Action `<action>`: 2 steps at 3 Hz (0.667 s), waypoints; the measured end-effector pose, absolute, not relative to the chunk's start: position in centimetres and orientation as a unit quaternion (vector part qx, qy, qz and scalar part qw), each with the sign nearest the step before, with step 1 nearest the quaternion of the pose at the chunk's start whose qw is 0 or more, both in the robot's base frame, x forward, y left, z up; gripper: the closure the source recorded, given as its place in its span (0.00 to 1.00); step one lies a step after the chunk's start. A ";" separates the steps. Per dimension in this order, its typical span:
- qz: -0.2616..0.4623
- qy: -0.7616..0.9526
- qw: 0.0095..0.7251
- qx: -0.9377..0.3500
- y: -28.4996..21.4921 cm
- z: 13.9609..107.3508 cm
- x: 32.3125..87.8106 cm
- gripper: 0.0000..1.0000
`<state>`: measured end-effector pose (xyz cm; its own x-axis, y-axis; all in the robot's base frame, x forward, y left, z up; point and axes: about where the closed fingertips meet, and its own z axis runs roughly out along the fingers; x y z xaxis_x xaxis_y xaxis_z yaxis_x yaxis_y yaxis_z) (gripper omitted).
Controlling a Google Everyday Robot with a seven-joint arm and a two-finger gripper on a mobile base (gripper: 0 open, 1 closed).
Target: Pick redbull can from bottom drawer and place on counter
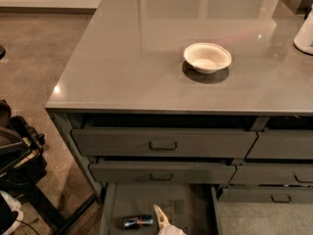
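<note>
The redbull can (138,222) lies on its side on the floor of the open bottom drawer (191,204), near the drawer's front left. My gripper (162,220) comes in from the bottom edge of the camera view and sits just right of the can, with its pale tip close to the can's right end. Most of the gripper is cut off by the picture's edge. The counter (142,58) is a glossy grey top above the drawers.
A white bowl (207,58) stands on the counter right of centre. A white object (305,33) is at the counter's right edge. Two shut drawers with handles (163,145) (161,176) are above the open one. Dark equipment (17,155) stands on the floor at left.
</note>
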<state>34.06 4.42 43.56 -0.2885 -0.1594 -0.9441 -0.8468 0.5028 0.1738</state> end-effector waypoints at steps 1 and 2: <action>0.353 0.718 0.481 -0.359 4.7 43.5 33.9 0.00; 0.347 0.707 0.480 -0.388 5.5 41.9 35.5 0.00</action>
<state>35.51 5.52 41.87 -0.2394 -0.2154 -0.9467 -0.8805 0.4591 0.1181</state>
